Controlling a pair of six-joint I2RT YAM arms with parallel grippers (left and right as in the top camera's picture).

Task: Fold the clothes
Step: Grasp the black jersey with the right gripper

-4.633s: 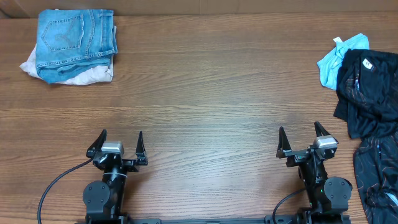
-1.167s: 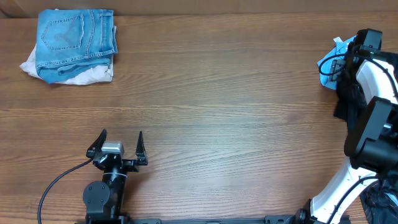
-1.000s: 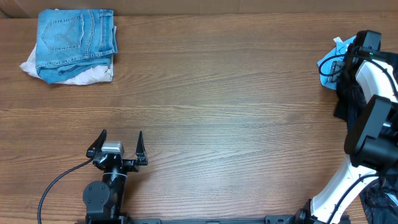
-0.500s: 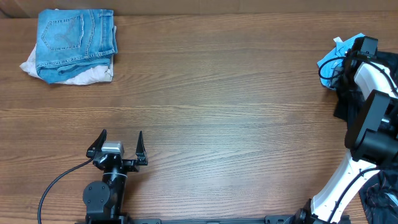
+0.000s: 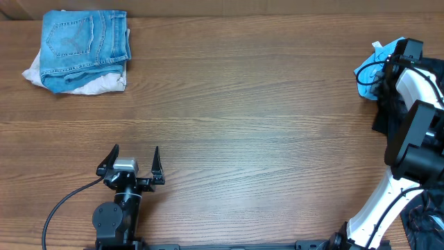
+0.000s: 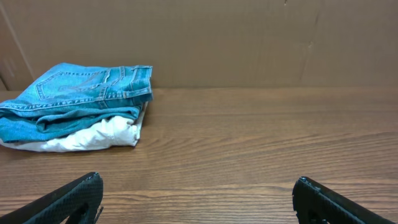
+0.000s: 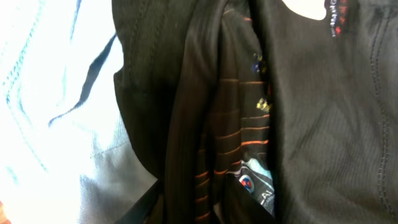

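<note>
At the far right corner of the bench (image 5: 243, 125), the right gripper (image 5: 404, 54) is low over the black jersey (image 5: 380, 119). Whether it has closed on the cloth cannot be told. Its own camera is filled with the jersey's dark folds, thin orange lines and small logos, with a light blue garment (image 7: 50, 93) just beside. Near the front edge, the left gripper (image 5: 134, 161) stands wide open and empty. At the far left corner, folded jeans (image 5: 84, 42) lie on a white garment (image 5: 104, 85).

- Overhead: bright, even light on the surface (image 5: 243, 104); faint shadows.
- My left wrist view: even, crisp.
- My right wrist view: soft; pale blue cloth (image 7: 37, 93) blown out, black jersey (image 7: 311, 124) dim.
</note>
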